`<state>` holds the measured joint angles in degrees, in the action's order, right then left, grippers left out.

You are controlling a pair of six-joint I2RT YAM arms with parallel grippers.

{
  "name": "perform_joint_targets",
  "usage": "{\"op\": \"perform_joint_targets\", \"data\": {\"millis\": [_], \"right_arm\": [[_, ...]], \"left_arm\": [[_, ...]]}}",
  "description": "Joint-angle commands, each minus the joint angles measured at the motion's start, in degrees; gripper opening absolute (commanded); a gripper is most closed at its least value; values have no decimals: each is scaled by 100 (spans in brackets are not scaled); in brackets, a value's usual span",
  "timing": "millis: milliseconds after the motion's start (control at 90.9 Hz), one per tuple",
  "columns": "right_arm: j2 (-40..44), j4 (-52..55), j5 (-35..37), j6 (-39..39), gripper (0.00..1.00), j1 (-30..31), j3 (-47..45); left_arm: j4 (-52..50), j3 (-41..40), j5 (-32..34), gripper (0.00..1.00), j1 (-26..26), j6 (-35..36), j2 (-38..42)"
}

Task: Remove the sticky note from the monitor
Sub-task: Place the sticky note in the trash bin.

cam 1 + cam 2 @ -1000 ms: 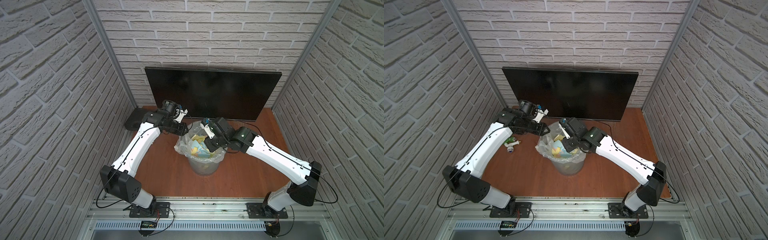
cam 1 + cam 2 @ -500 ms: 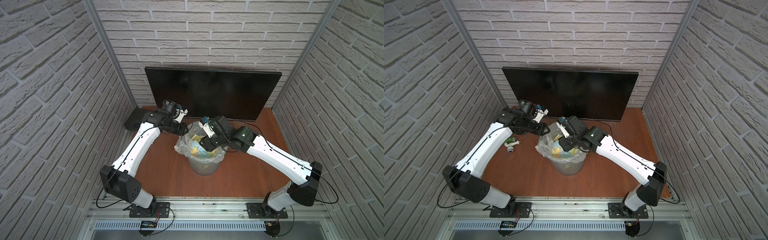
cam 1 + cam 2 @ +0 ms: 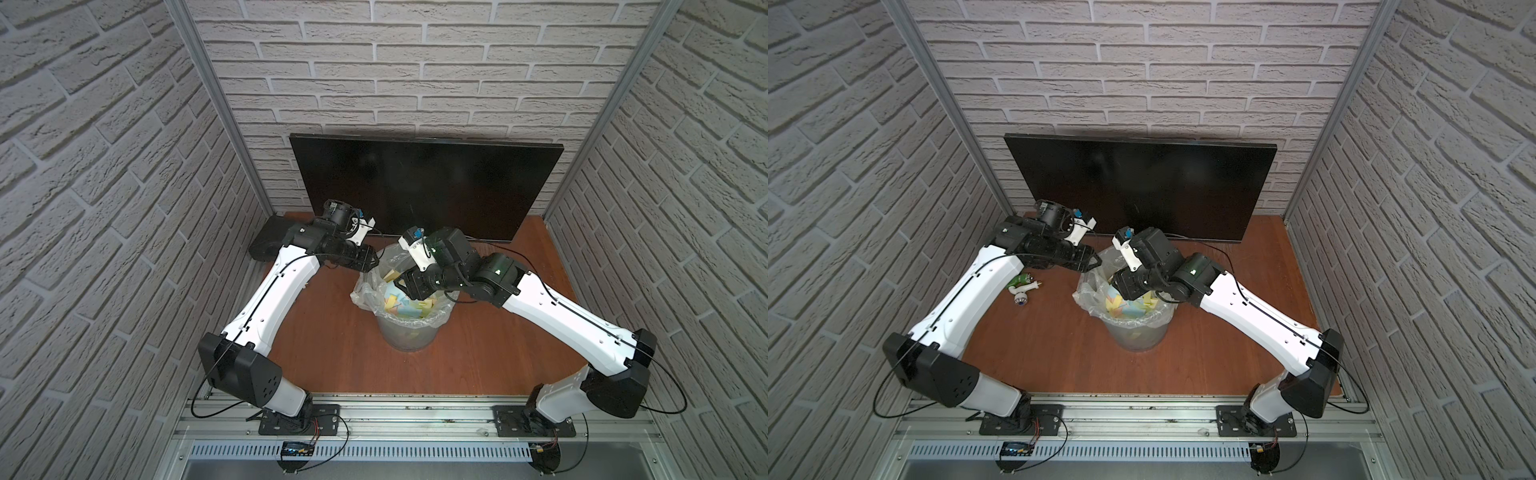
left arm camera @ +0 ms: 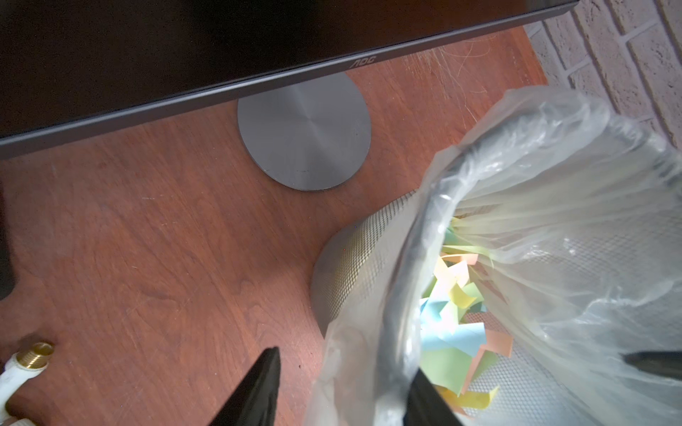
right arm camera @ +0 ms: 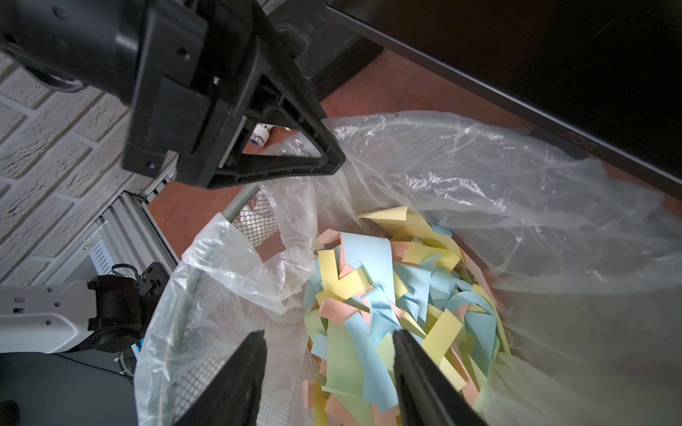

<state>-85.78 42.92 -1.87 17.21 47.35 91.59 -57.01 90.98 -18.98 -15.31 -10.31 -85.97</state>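
Observation:
The monitor (image 3: 424,187) (image 3: 1142,187) stands at the back wall, and no sticky note shows on its dark screen. Several yellow, blue, pink and green sticky notes (image 5: 387,287) (image 3: 405,305) lie in the lined mesh bin (image 3: 407,336) (image 3: 1138,336) in front of it. My right gripper (image 5: 328,335) (image 3: 1119,291) hangs open just above that pile with nothing between its fingers. My left gripper (image 4: 345,365) (image 3: 374,264) is at the bin's far-left rim. Its jaws are open and straddle the rim and plastic liner (image 4: 369,332).
The monitor's round grey stand (image 4: 304,132) sits on the wooden table just behind the bin. A black case (image 3: 270,241) lies at the back left. Small white and green fittings (image 3: 1021,289) lie under the left arm. Brick walls close in on three sides.
The right gripper's jaws have parted over the bin and its wrist has shifted slightly left. The left gripper's jaws have stayed open at the rim. The left arm has stayed in place.

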Motion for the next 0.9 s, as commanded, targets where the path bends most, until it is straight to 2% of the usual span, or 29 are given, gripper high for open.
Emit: {"op": "perform_joint_targets", "data": {"millis": [0, 396, 693, 891], "right_arm": [[206, -281, -59, 59, 58, -34, -81], [306, -369, -25, 88, 58, -43, -153], [528, -577, 128, 136, 59, -60, -282], [1075, -1054, 694, 163, 59, -92, -706]], "left_arm": [[26, 142, -8, 60, 96, 27, 173], [15, 296, -187, 97, 283, 60, 355], [30, 350, -281, 98, 539, 179, 663], [335, 98, -90, 98, 1018, 321, 1205]]}}
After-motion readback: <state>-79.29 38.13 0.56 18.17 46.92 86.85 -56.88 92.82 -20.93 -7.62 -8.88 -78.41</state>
